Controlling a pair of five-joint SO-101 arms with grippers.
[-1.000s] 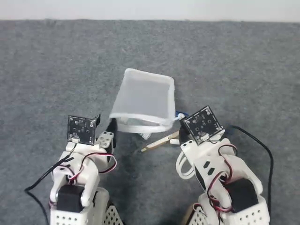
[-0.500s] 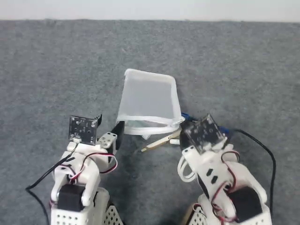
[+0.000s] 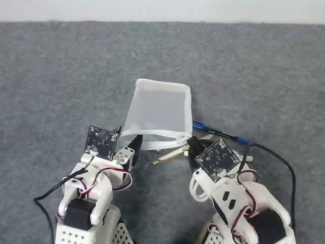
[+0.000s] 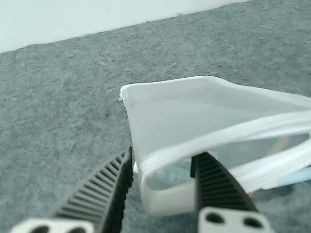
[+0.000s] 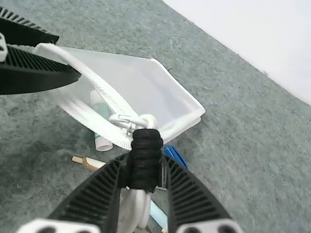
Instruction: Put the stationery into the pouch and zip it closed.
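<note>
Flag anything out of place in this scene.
The blue pen and a wooden stick lie on the carpet outside the pouch, yet the right gripper has its jaws clamped on the zip pull and the left gripper is half open around the mouth's other end. Zipping now would likely leave both out.

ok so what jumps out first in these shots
A white mesh pouch lies mid-table on the grey carpet, with the left gripper half open around one end of its open rim and the right gripper pinching the black zipper pull at the other. A blue pen and a wooden pencil lie outside, by the mouth.
</note>
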